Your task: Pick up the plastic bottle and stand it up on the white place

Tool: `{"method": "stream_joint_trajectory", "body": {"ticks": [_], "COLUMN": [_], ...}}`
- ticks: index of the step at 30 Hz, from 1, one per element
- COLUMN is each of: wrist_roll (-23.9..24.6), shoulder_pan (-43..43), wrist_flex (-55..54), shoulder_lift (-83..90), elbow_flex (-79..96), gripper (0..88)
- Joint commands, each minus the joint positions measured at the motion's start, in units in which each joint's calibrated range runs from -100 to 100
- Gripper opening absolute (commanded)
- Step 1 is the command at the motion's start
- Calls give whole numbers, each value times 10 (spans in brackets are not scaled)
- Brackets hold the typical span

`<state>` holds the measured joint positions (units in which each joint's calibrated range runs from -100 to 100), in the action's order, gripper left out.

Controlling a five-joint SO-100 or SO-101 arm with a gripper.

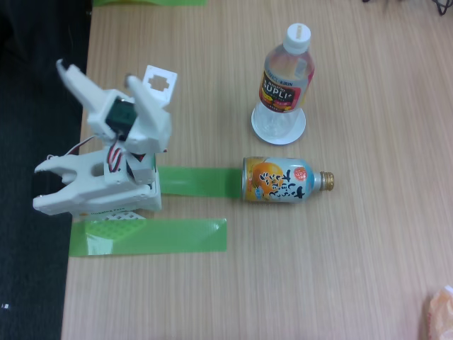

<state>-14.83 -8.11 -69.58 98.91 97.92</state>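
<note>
The wood-grain tabletop (297, 283) carries the folded white arm at left of the frame. Its pincer (106, 78), upper left, seems to gape wide and empty, though the angle is poor. The clear plastic bottle (285, 81) already stands upright on the round white plate (259, 125), well right of the pincer. Below lies an orange can (279, 180).

The clear plastic bottle (285, 80), white-capped with a red, black and yellow label, stands upright on the small round white plate (278, 125) on the desk.
</note>
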Motion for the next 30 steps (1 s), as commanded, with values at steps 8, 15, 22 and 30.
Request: {"method": "stream_joint_trajectory", "body": {"ticks": [8,15,22,30], "wrist_roll": [0,-3,1,-3], "shoulder_pan": [1,1,0,1], "wrist_flex": [-161,-249,-298,-299], "shoulder_lift": [2,1,2,2], "elbow_flex": [14,14,14,14], "gripper": [120,10,10,10]}}
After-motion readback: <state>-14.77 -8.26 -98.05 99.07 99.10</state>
